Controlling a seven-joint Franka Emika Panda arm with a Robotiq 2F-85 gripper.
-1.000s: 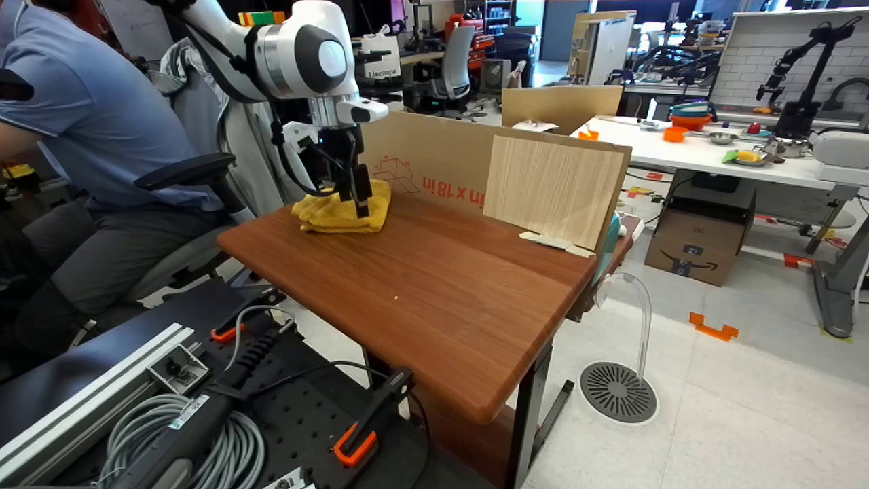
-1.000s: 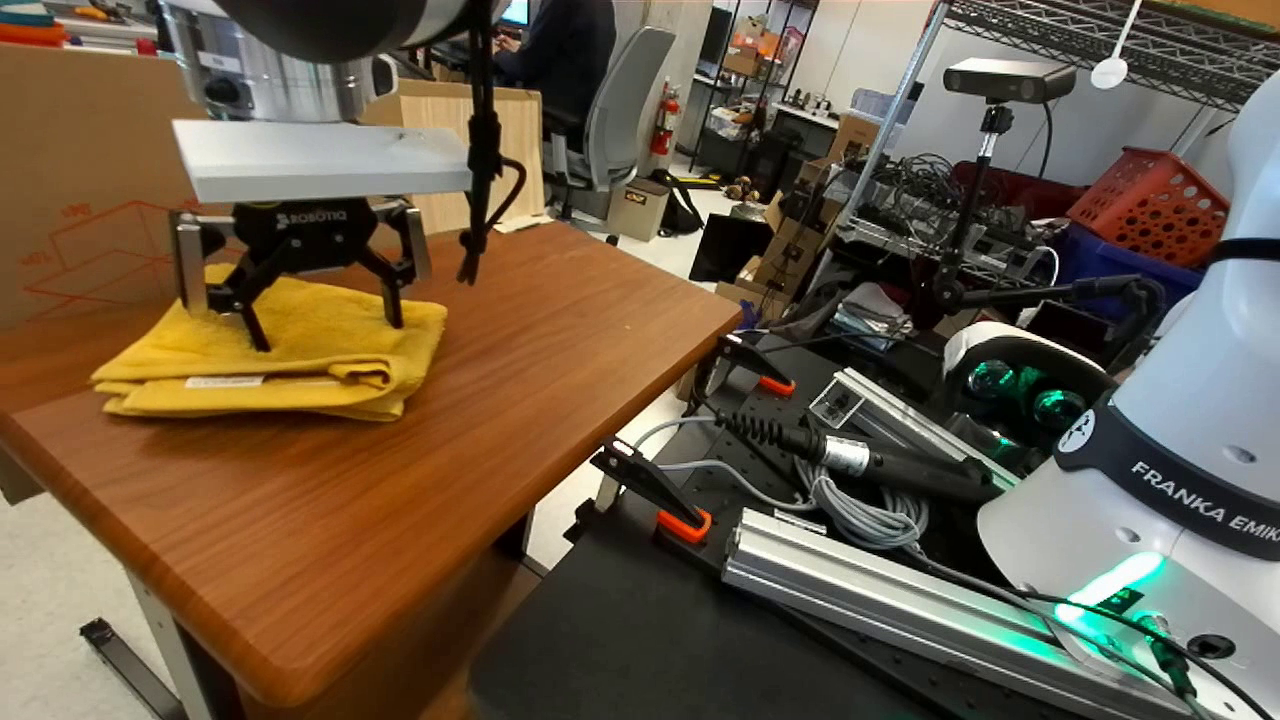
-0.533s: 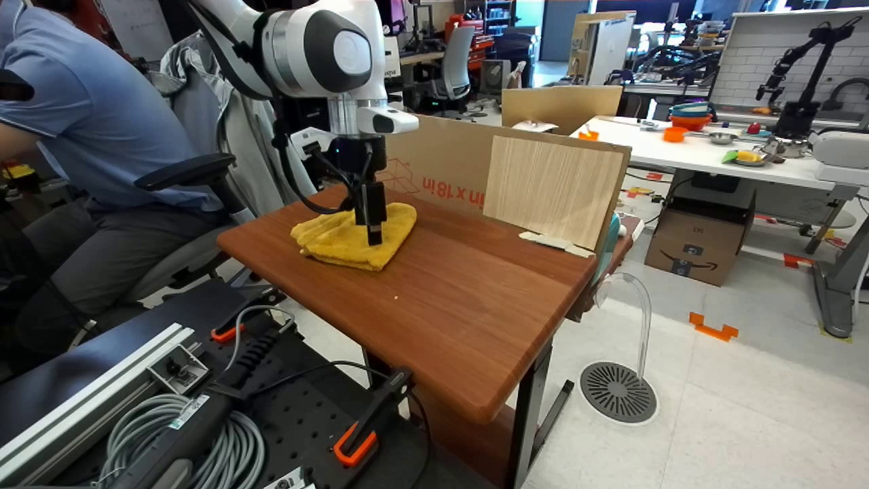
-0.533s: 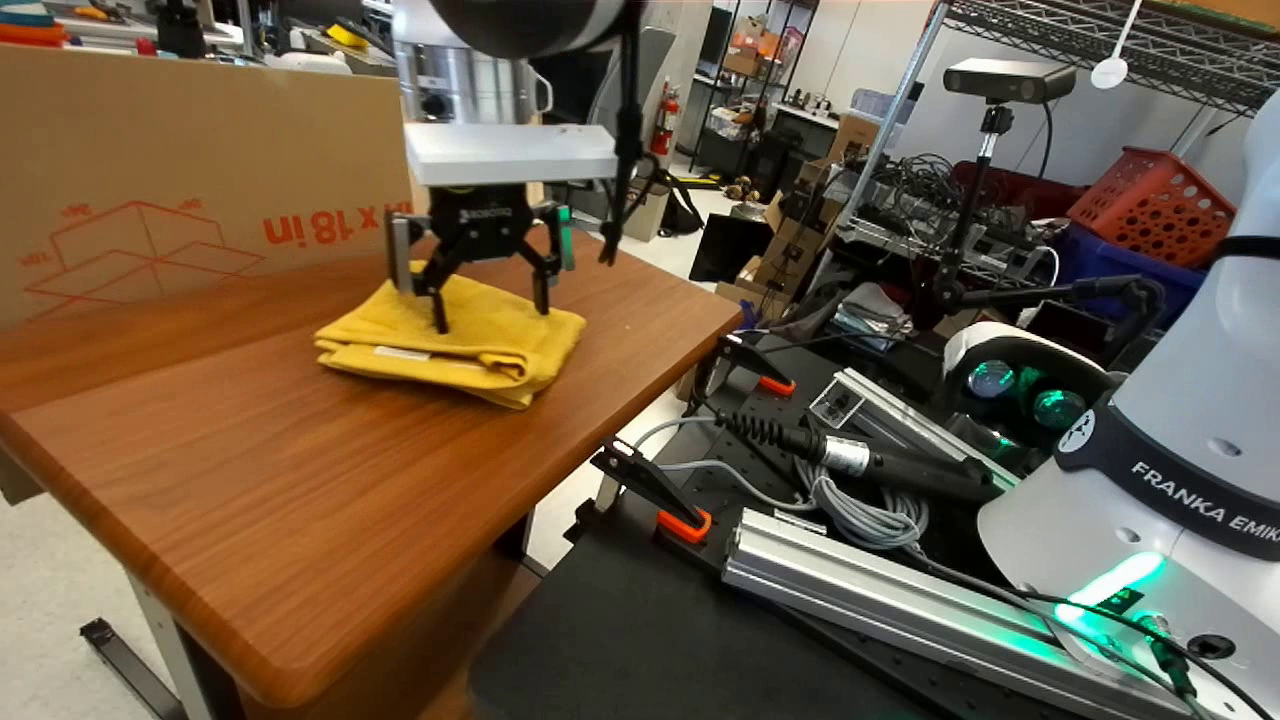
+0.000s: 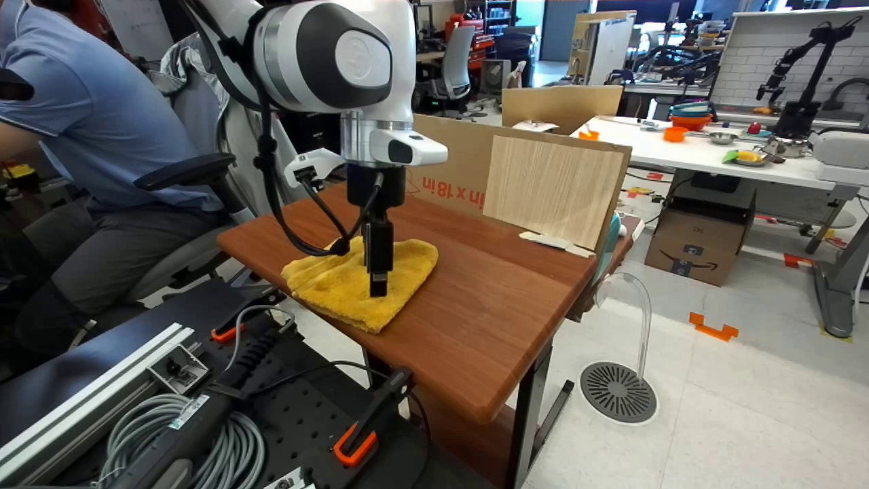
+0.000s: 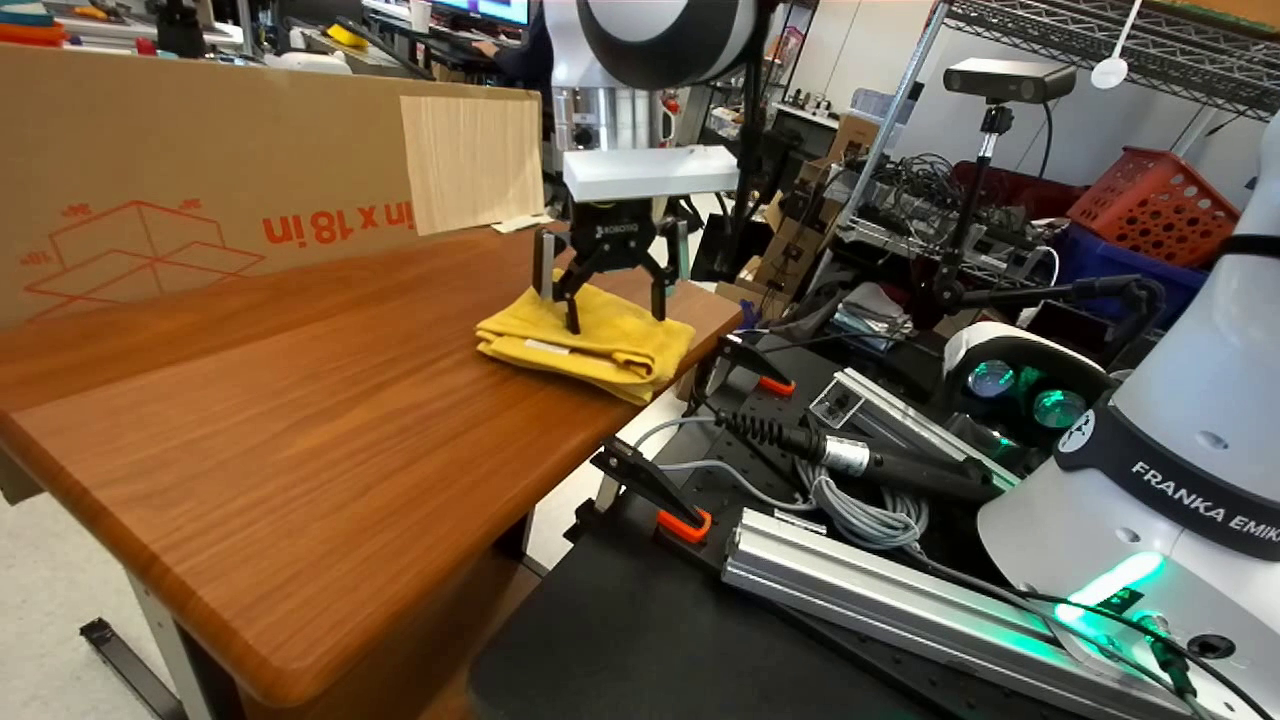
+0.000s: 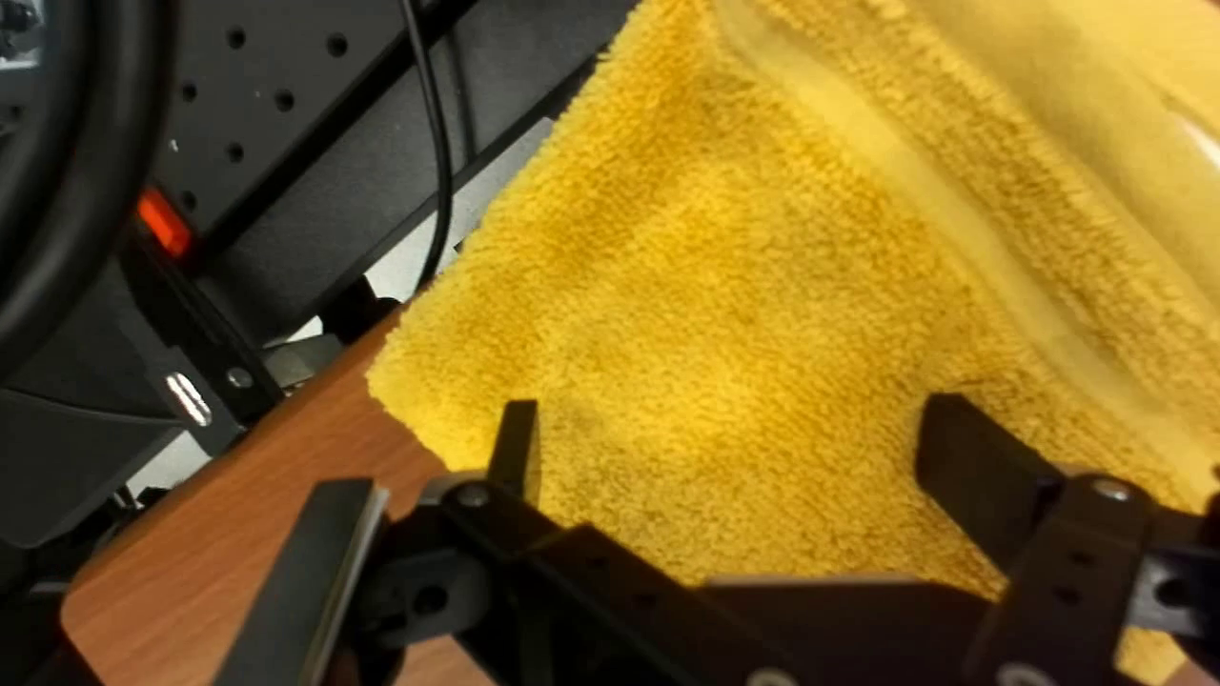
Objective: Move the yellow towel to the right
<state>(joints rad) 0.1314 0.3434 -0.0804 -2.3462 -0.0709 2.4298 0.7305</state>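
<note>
The folded yellow towel [image 5: 326, 288] lies on the brown wooden table at its edge facing the black bench. It also shows in an exterior view [image 6: 600, 365] with a white label on its side. In the wrist view the towel [image 7: 715, 238] fills the middle and reaches past the table edge. My gripper [image 6: 615, 314] points straight down over the towel. Its two fingertips stand wide apart and appear to press on the towel's top. In the wrist view the gripper [image 7: 732, 408] has only flat towel surface between its fingers, with no fold pinched.
The brown table [image 5: 489, 319] has a cardboard wall [image 6: 200, 180] along its back. A light wooden panel [image 5: 553, 190] leans there. A black bench [image 6: 620, 600] with clamps [image 6: 655, 490] and cables stands beside the table edge. A person [image 5: 102, 122] sits near the table.
My gripper and the towel have moved together across the table to the edge beside the black bench, rightward in one exterior view and nearer the camera in another. The jaws have stayed apart.
</note>
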